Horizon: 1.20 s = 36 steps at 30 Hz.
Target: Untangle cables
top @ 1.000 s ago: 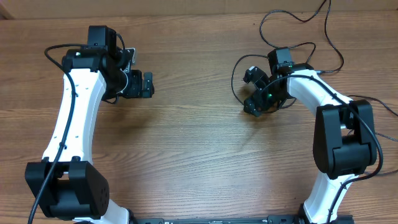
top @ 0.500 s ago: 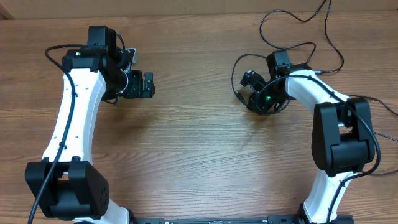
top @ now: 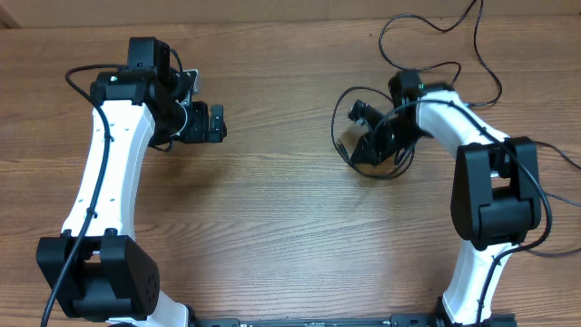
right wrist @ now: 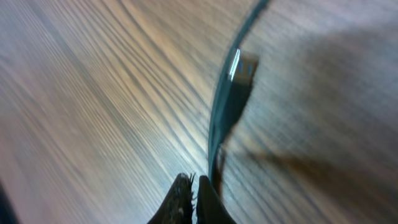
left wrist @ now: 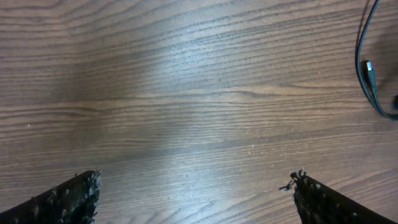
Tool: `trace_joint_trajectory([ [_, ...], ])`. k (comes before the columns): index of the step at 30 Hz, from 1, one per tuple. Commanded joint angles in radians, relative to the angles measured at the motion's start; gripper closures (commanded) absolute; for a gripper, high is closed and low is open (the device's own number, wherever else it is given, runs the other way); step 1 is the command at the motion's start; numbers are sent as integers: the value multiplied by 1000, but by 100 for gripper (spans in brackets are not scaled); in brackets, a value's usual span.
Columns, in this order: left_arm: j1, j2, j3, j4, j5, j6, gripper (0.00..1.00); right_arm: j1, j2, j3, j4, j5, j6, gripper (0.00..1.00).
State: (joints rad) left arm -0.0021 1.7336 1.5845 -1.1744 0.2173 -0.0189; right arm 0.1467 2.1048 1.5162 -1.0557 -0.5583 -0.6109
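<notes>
Thin black cables lie in loops at the table's right back, and strands run off to the upper right. My right gripper sits low among them with its jaws shut. In the right wrist view a cable with a small plug end runs down to the tips of my right gripper and seems pinched there, though the picture is blurred. My left gripper stands open at the left, apart from the cables. Nothing lies between the jaws of my left gripper. One cable shows at that view's right edge.
The wooden table carries only the two arms and the cords. Thicker black wires run along each white arm. More cord trails past the right arm's base toward the right edge.
My right gripper has shut from open and moved left and a little forward, and the cable loop shifted left with it. The left arm has stayed still.
</notes>
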Motion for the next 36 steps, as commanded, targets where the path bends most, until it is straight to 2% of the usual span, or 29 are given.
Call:
trace_joint_trajectory([
  [1,-4,-11,3,2,20,12,0,6,-8,179,-87,-40,8,96],
  [5,-4,-11,3,2,20,12,0,6,-8,323,-186,-45,8,96],
  [6,-4,-11,3,2,19,12,0,6,-8,346,-193,-29,8,83],
  [7,-4,-11,3,2,19,12,0,6,-8,351,-186,13,8,58],
  [8,-4,-11,3,2,19,12,0,6,-8,351,-185,41,9,46],
  [9,-4,-11,3,2,19,13,0,10,-6,344,-185,106,21,30],
  [11,-4,-11,3,5,19,16,0,17,-6,330,-185,182,35,15],
  [13,-4,-11,3,13,19,16,0,39,-6,310,-185,248,34,7],
  [14,-4,-11,3,24,19,16,0,96,-6,273,-181,294,14,2],
  [21,-4,-11,3,27,8,41,0,241,-2,110,-21,457,39,0],
  [33,-4,-11,3,65,-18,43,0,253,2,-116,332,529,88,0],
  [34,-4,-11,3,64,-18,43,0,253,4,-127,351,521,88,2],
  [35,-4,-11,3,64,-18,43,0,253,8,-136,364,509,88,15],
  [36,-4,-11,3,64,-18,43,0,253,16,-143,371,492,88,36],
])
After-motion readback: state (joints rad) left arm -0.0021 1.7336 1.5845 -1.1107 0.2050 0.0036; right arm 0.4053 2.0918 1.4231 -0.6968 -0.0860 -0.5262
